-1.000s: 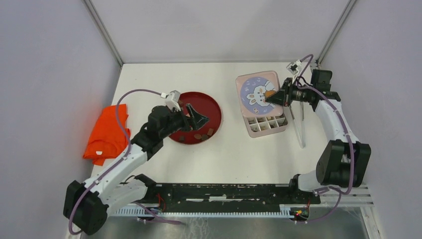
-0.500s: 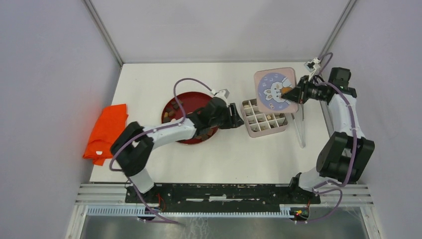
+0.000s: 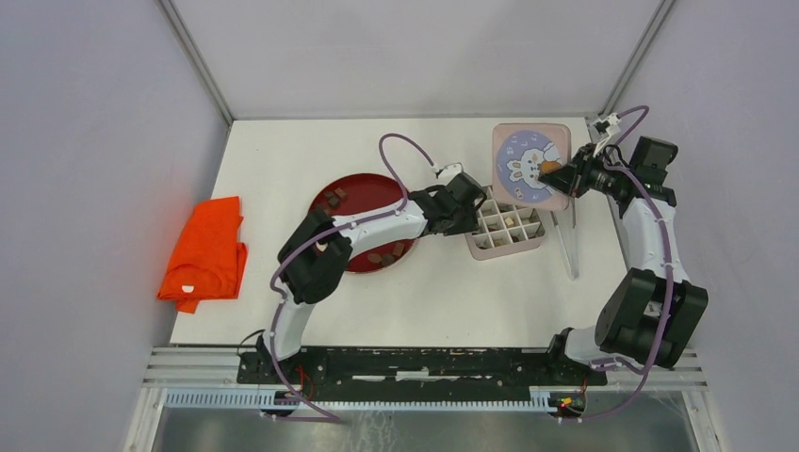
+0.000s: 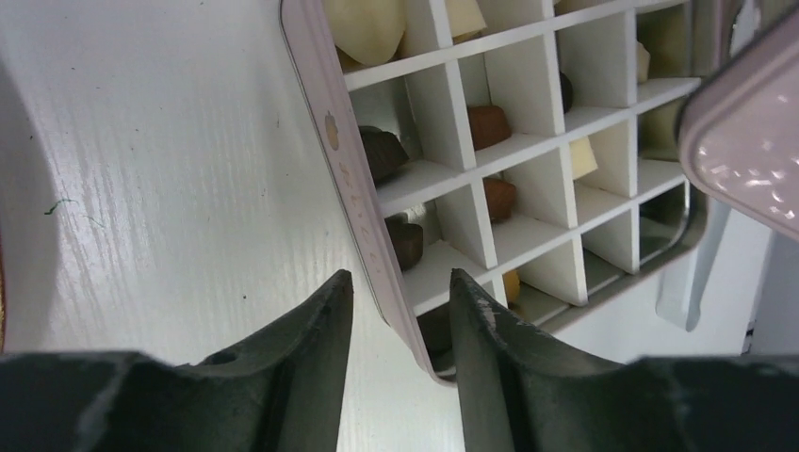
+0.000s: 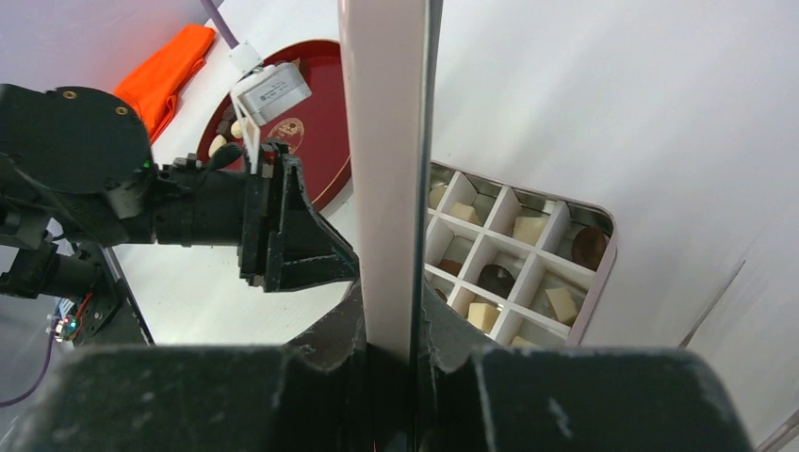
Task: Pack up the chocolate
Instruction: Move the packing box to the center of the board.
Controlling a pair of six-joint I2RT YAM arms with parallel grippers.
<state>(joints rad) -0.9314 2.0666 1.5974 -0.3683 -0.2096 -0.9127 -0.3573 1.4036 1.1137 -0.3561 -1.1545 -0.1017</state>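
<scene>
My left gripper [image 4: 399, 287] stands parted, straddling the nine-o'clock wall of the grid box [image 4: 325, 122]. My right gripper [image 5: 388, 325] clamps the bunny lid [image 5: 382, 141], up at one o'clock from the box. Chocolates [image 4: 490, 124] sit in the compartments; more lie on the red plate [image 3: 369, 193] at nine o'clock.

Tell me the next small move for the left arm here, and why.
Probably close the left gripper on the box wall. Its jaws straddle the wall nearest the plate, one outside the box, one inside, with gaps showing. The right gripper holds the lid up off it, and chocolate remains on the plate, so steadying the box seems sensible.
</scene>
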